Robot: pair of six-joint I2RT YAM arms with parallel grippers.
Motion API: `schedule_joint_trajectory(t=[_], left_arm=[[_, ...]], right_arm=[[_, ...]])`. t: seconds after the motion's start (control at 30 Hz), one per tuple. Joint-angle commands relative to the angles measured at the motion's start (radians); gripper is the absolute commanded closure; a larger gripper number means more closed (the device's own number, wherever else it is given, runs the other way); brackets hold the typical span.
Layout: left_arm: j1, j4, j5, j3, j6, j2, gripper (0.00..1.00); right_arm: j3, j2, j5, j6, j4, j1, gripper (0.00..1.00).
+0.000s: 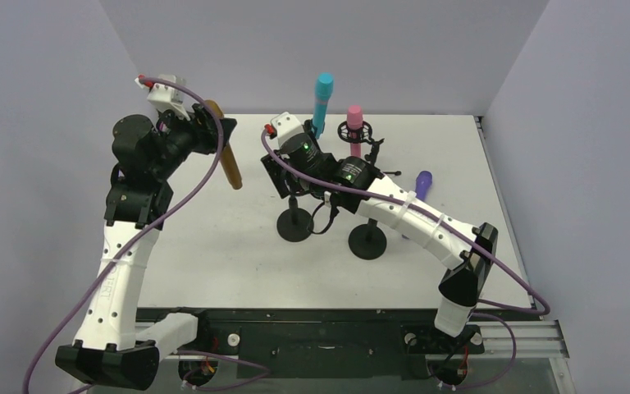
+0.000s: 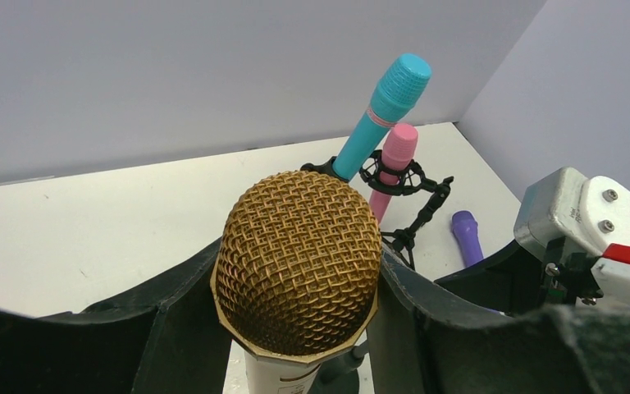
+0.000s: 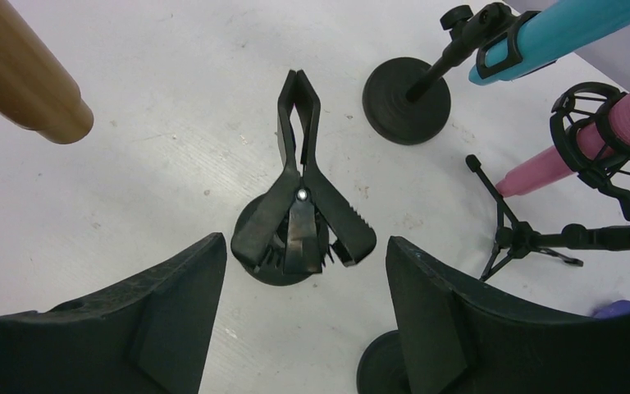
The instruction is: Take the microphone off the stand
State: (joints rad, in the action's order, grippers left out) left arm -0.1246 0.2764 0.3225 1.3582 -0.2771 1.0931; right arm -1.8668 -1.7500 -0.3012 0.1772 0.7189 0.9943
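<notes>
The gold mic [image 2: 299,263] is off its stand [image 1: 295,223] and up in the air at the left of the counter [image 1: 213,271], well apart from the stand. The left pincer [image 1: 216,130] is clenched on its body just below the mesh head, and the brown tail slopes down and inward. The right pincer [image 3: 303,254] hangs released, fingers [image 3: 180,312] wide, directly over the stand's empty clip [image 3: 299,164]; whether it touches the clip I cannot tell. The removal looks done, so the risks lie in what follows. The grip sits high on a long, smooth, tilted body, so a slack squeeze or a quick swing could let the mic slide out and drop tail-first onto the counter. Lowering it without levelling could stub the tail and lever it out of the fingers. The right arm is crowded: the teal mic [image 1: 322,100] and pink mic [image 1: 354,121] stand just behind it, and a careless pull-back could tip either one, or the light empty stand, onto the purple mic [image 1: 422,184] lying nearby.
</notes>
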Motion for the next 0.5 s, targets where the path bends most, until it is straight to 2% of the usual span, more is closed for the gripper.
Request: schedule_joint_trajectory(t=[0.0, 0.13, 0.23, 0.37, 0.47], left_arm=[[0.003, -0.009, 0.030, 0.071, 0.007, 0.008, 1.00], [0.003, 0.015, 0.040, 0.127, 0.016, 0.025, 1.00], [0.004, 0.064, 0.079, 0.230, 0.002, 0.057, 1.00], [0.003, 0.080, 0.179, 0.325, -0.083, 0.090, 1.00], [-0.007, 0.006, 0.260, 0.332, -0.196, 0.098, 1.00]], right_arm=[[-0.052, 0.041, 0.011, 0.003, -0.031, -0.002, 0.32], [-0.065, 0.073, 0.013, -0.009, -0.053, -0.002, 0.30], [-0.077, 0.123, 0.018, -0.022, -0.068, -0.001, 0.28], [-0.062, 0.211, 0.125, -0.052, -0.115, 0.010, 0.27], [-0.038, 0.257, 0.208, -0.069, -0.174, 0.021, 0.26]])
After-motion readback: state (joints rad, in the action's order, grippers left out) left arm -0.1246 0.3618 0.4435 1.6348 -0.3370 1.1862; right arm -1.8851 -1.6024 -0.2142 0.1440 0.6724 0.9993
